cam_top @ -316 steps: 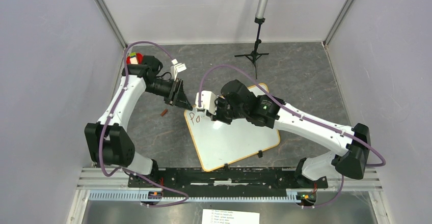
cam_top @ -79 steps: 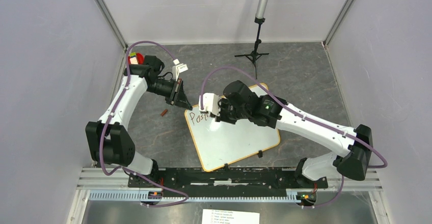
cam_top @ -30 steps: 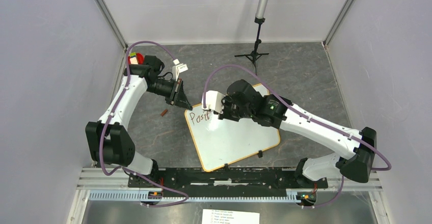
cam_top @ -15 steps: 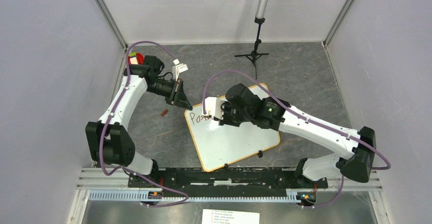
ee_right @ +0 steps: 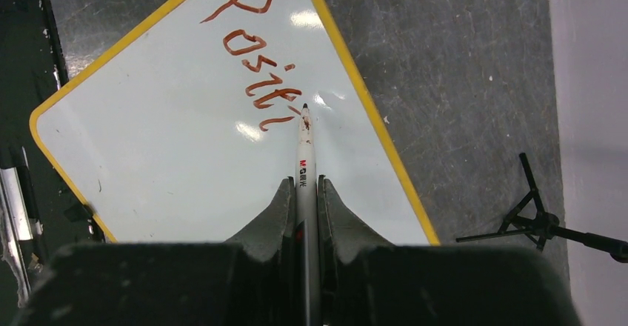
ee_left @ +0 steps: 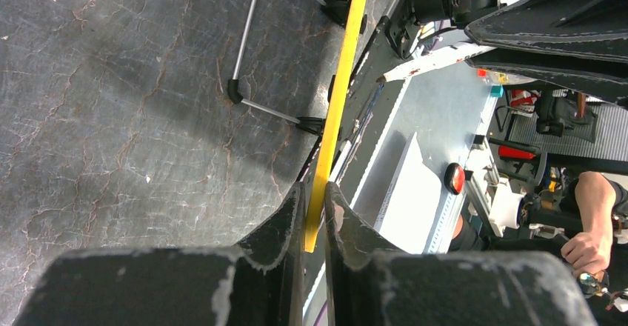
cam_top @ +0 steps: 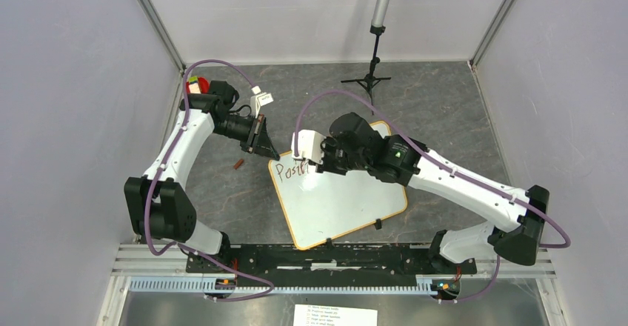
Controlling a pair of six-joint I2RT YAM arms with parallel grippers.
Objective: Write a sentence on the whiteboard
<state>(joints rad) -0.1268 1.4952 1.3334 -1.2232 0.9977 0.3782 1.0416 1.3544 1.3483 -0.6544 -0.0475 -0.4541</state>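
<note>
1. R tool (ee_right: 304, 189) pinches marker (ee_right: 306, 148), tip at whiteboard (ee_right: 170, 155) just after "Positi" of the sentence (ee_right: 255, 67), ready for next letter.
2. L tool (ee_left: 315, 198) clamps whiteboard's yellow rim, prob. so it won't slide on table (cam_top: 444, 118).

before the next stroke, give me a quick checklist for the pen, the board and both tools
1. Pen grip: right tool shut on the white-barrelled marker: ok.
2. Tip position: just past the last letter on the white rectangular whiteboard: ok.
3. Tip touching the surface: cannot tell.
4. Board held: left tool pinches its yellow rim: ok.
5. Brownish-red handwritten sentence complete: not ok, it reads only "Positi".
6. Bare white surface ahead of the tip: ok.
</note>
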